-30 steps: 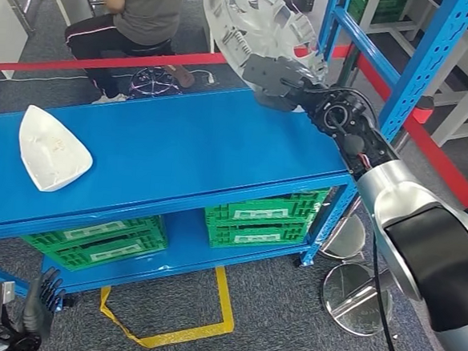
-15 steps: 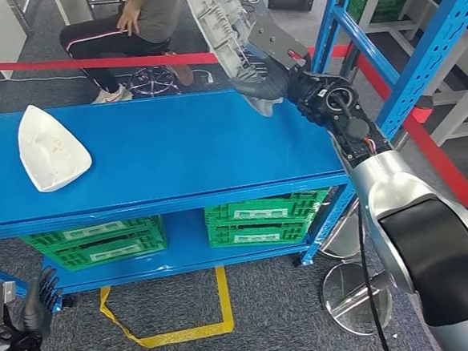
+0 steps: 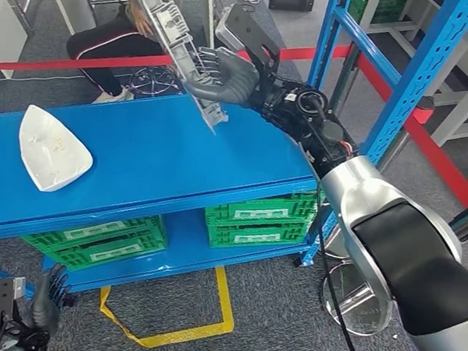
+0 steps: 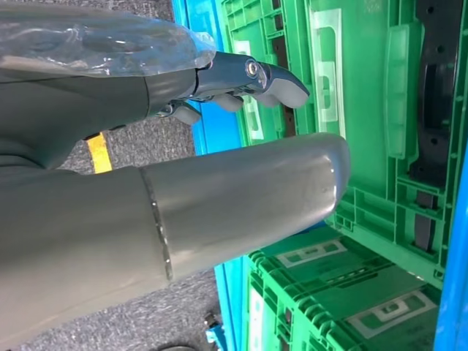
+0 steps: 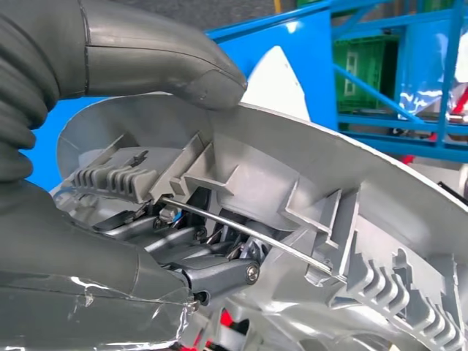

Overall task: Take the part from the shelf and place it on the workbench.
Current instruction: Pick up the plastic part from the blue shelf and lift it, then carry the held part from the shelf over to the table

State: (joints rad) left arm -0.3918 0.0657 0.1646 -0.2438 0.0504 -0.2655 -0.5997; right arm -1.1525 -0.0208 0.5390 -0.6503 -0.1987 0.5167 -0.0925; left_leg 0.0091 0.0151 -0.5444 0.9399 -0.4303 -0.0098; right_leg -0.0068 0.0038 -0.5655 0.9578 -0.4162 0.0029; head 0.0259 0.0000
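Nearest the camera, the robot's left hand (image 3: 45, 297) hangs low beside the floor's grey carpet (image 3: 269, 323), its fingers spread and holding nothing; from its wrist, the thumb and fingers (image 4: 265, 73) point toward the green crates (image 3: 259, 217) stacked on the lower shelf under the blue desk (image 3: 160, 154). A yellow taped outline (image 3: 226, 303) marks the carpet in front of that shelf. On the desk's left end lies a white, shield-shaped piece (image 3: 51, 148), flat on the surface. Farther in, the silver right arm (image 3: 396, 243) reaches across the desk's right end, and the right hand (image 3: 226, 74) grips the grey ribbed plastic part (image 3: 175, 35), held tilted in the air above the desk's far edge, its lower tip close over the surface. From the right wrist, the thumb presses on the part's curved rim (image 5: 331, 168) while the fingers close underneath. Beyond the desk runs a red tape barrier (image 3: 76, 62), with a seated person (image 3: 108, 34) behind it and a blue rack upright (image 3: 407, 83) at right.
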